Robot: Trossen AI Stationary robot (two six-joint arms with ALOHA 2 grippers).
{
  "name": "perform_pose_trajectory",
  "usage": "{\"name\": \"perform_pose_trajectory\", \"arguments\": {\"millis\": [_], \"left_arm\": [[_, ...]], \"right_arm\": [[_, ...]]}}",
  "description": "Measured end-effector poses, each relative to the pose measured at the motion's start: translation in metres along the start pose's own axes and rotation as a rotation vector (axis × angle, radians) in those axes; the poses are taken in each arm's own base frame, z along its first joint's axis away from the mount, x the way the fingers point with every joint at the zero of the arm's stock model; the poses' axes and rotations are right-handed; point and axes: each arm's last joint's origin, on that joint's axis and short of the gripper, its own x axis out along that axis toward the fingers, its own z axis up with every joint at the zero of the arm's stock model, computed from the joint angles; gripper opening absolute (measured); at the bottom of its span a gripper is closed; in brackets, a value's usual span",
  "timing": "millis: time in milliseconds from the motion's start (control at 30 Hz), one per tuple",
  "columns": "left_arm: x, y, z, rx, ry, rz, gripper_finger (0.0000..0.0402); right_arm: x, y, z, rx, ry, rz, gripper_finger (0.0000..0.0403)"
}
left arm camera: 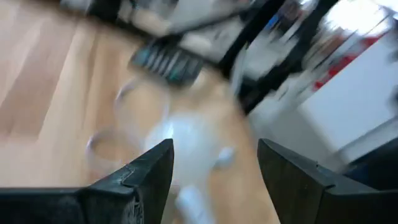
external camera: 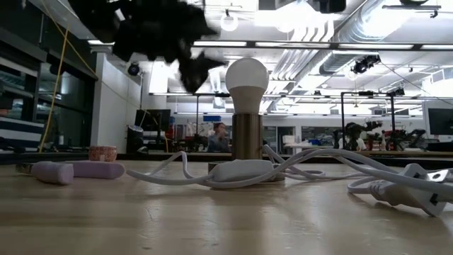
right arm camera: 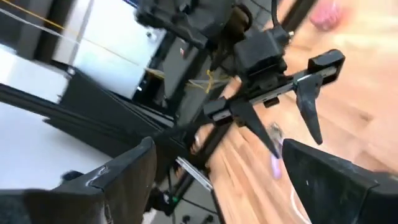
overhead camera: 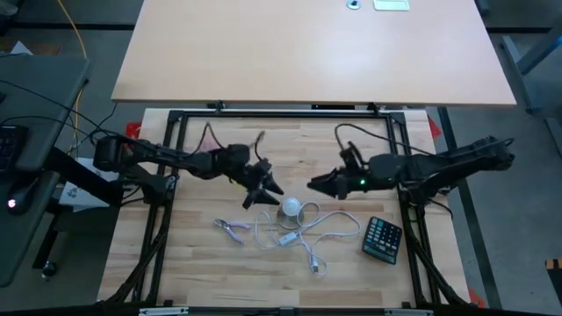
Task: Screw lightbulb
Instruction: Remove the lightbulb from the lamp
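Observation:
The white lightbulb (external camera: 246, 75) stands upright with its base in a brass socket (external camera: 248, 134), which sits on the wooden table among loops of white cord (overhead camera: 312, 230). The bulb also shows in the high view (overhead camera: 291, 208). My left gripper (overhead camera: 263, 188) is open and hovers just to the bulb's left and a little above it; in the low view it (external camera: 207, 67) stands beside the globe without touching. In the left wrist view the bulb (left arm camera: 186, 140) is a blur beyond the open fingers. My right gripper (overhead camera: 314, 184) is open and empty, a little to the bulb's right.
Pink-handled pliers (overhead camera: 233, 228) lie to the near left of the bulb. A dark calculator (overhead camera: 384, 239) lies at the near right. The cord's inline switch (external camera: 244, 170) and plug (external camera: 414, 193) lie in front of the socket. A black frame (overhead camera: 290, 111) edges the table.

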Motion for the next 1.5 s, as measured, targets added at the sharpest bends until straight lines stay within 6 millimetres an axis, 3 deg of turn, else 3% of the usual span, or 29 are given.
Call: {"name": "perform_pose_trajectory", "arguments": {"millis": [200, 300, 433, 667, 767, 900, 1167, 1500], "left_arm": [[0.008, -0.005, -0.027, 0.074, 0.187, 0.127, 0.0181], [0.013, -0.007, -0.038, 0.164, 0.254, 0.202, 0.0117], [0.023, 0.003, -0.051, 0.120, 0.294, 0.227, 0.0016], [0.043, 0.020, -0.065, 0.055, 0.303, 0.270, 0.0002], [0.051, 0.023, -0.068, 0.056, 0.311, 0.293, 0.0001], [0.059, 0.031, -0.076, 0.005, 0.330, 0.321, 0.0000], [0.070, 0.039, -0.084, -0.103, 0.281, 0.333, 0.0000], [0.071, 0.038, -0.085, -0.101, 0.262, 0.381, 0.0000]], "right_arm": [[0.016, -0.001, -0.014, -0.017, 0.067, -0.034, 0.0334], [0.022, 0.008, -0.011, -0.074, 0.136, -0.095, 0.0327], [0.032, 0.022, 0.001, -0.259, 0.260, -0.279, 0.0314], [0.061, 0.039, 0.008, -0.616, 0.559, -0.454, 0.0311], [0.077, 0.038, 0.004, -0.673, 0.684, -0.551, 0.0311], [0.103, 0.032, 0.007, -0.441, 0.697, -0.716, 0.0311], [0.145, 0.020, 0.008, 0.191, 0.703, -0.814, 0.0311], [0.151, -0.006, -0.004, 0.463, 0.493, -1.132, 0.0311]]}}
